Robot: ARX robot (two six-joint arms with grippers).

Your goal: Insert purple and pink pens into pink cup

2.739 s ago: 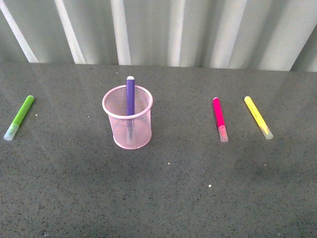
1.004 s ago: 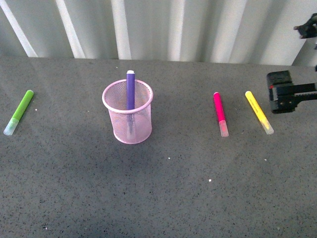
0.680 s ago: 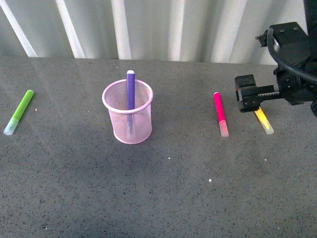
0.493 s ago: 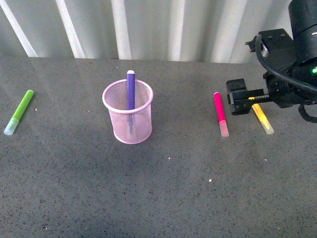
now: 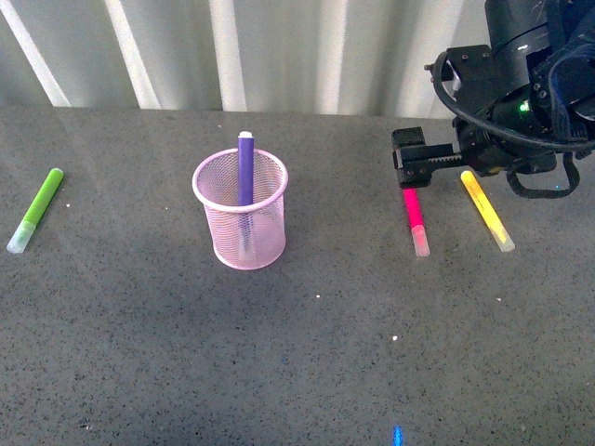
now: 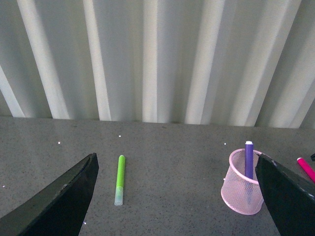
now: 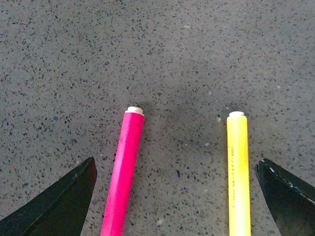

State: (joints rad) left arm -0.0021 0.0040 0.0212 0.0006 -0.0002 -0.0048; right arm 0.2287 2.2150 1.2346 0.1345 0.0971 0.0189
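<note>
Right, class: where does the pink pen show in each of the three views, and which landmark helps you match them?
Front: the pink pen lies between the cup and the yellow pen.
Left wrist: only its end shows at the picture's edge, beyond the cup.
Right wrist: it lies beside the yellow pen.
Landmarks: cup for front and left wrist; yellow pen for front and right wrist.

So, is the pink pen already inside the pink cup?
No, the pink pen lies on the table, apart from the pink cup holding the purple pen.

pink cup (image 5: 240, 226) is wire mesh; pink pen (image 7: 123, 169) smooth, seemingly plastic; table (image 5: 297, 353) speckled, stone-like, faintly glossy.
</note>
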